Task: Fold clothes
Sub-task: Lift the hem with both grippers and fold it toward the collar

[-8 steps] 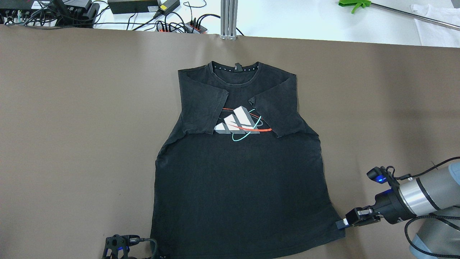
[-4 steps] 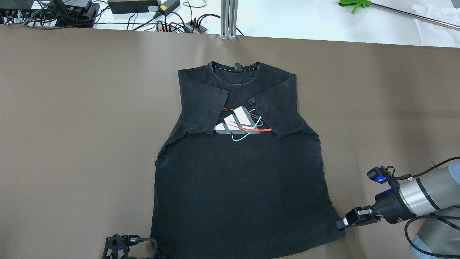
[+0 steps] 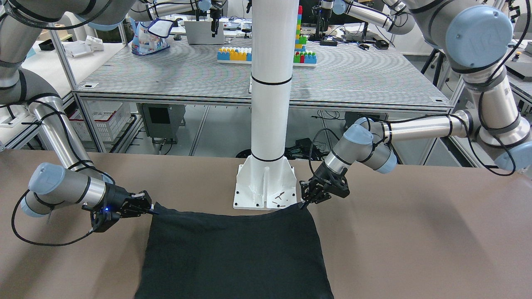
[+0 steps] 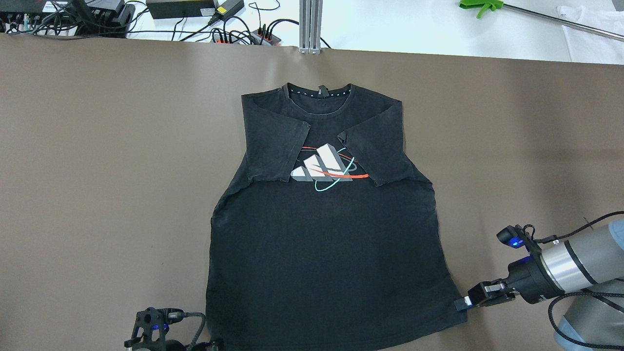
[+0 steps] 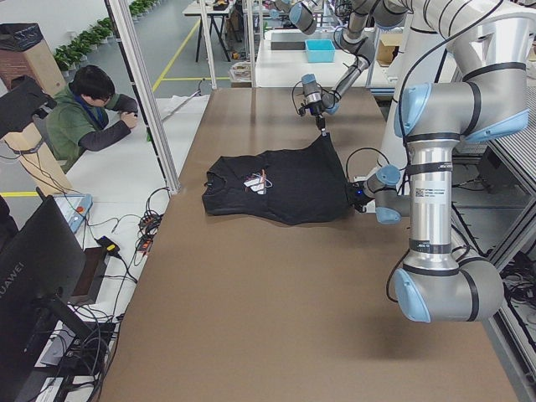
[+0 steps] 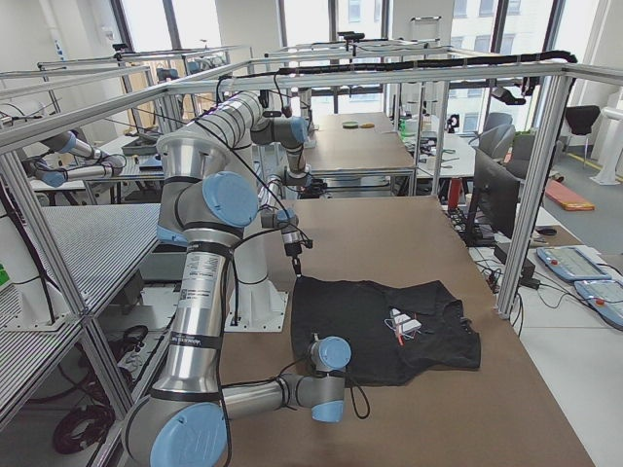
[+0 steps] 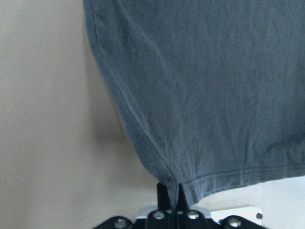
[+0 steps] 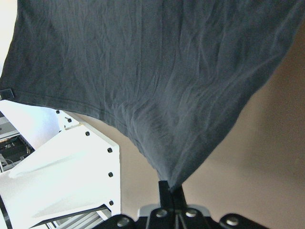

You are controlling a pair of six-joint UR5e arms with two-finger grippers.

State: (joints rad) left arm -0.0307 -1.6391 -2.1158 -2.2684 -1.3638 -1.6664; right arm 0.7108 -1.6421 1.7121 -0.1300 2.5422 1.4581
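Observation:
The clothes are one black T-shirt (image 4: 321,253) on the brown table, its near corners held up off it, collar at the far side, with both sleeves folded in over a white, red and teal chest print (image 4: 324,165). My left gripper (image 4: 210,344) is shut on the hem's near left corner, and in the left wrist view its fingertips (image 7: 172,193) pinch that corner. My right gripper (image 4: 460,303) is shut on the near right corner, which shows pinched in the right wrist view (image 8: 171,186). In the front-facing view the T-shirt (image 3: 232,253) is stretched between the left gripper (image 3: 305,202) and the right gripper (image 3: 153,209).
The white pillar's base (image 3: 249,182) stands just behind the hem, between the two grippers. Cables and power bricks (image 4: 195,9) lie beyond the table's far edge, and a green clamp (image 4: 480,7) at the far right. A person (image 5: 88,113) sits past the far side.
The left wrist has shifted slightly to the left and toward the far edge in the overhead view. The right gripper has barely moved. The T-shirt's near left corner has been lifted.

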